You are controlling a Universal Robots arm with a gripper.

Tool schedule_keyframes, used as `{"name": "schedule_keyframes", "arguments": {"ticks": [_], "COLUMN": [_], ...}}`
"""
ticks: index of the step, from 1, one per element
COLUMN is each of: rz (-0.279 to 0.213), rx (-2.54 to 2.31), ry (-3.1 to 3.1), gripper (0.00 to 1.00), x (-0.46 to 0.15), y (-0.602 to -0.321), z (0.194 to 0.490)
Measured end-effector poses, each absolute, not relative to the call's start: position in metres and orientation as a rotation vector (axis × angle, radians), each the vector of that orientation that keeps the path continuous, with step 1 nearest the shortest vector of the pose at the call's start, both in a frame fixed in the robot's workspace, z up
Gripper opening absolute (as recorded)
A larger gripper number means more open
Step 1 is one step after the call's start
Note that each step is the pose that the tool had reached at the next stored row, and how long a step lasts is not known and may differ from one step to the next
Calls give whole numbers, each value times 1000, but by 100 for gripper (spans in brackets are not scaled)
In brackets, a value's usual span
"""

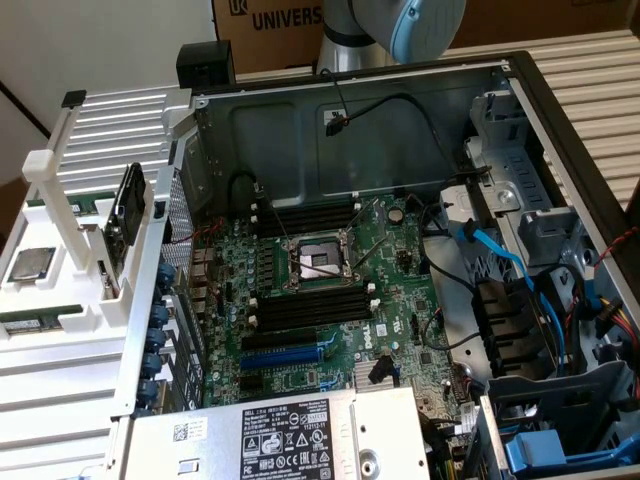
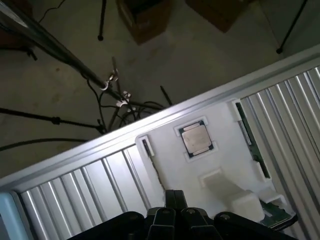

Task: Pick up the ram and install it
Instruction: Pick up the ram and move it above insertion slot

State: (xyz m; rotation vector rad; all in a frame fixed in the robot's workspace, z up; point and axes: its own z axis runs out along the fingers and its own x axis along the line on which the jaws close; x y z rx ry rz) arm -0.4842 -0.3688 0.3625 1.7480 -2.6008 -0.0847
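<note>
The ram [image 2: 251, 140] is a long thin dark-green stick lying in a groove of the white holder [image 2: 165, 150], beside a square silver processor chip [image 2: 197, 140]. My gripper [image 2: 174, 196] hangs well above the holder, its dark fingers pressed together, shut and holding nothing. In the exterior view the arm's blue-capped joint [image 1: 420, 25] stands behind the open computer case. Inside lies the green motherboard [image 1: 385, 255], with black memory slots [image 1: 310, 305] on both sides of the processor socket [image 1: 315, 262].
The white holder [image 1: 75, 290] sits on a ribbed metal table [image 1: 60, 410] at the exterior view's left, with a tall white post [image 1: 70, 220]. The case holds a blue expansion slot [image 1: 285, 355], a labelled power supply [image 1: 285, 435], blue cables [image 1: 500, 250] and drive cages [image 1: 560, 420]. Tripod legs and cables cover the floor [image 2: 100, 95].
</note>
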Motion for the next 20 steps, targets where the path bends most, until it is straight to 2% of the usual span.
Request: {"name": "schedule_keyframes", "arguments": {"ticks": [6, 11, 20], "rz": [-81, -23, -24], "rx": [1904, 2039, 2053], "ry": [-2487, -2437, -2429], "gripper": [11, 11, 11], "x": [-484, -484, -484], "y": [-369, -369, -373], "z": [362, 359, 351]}}
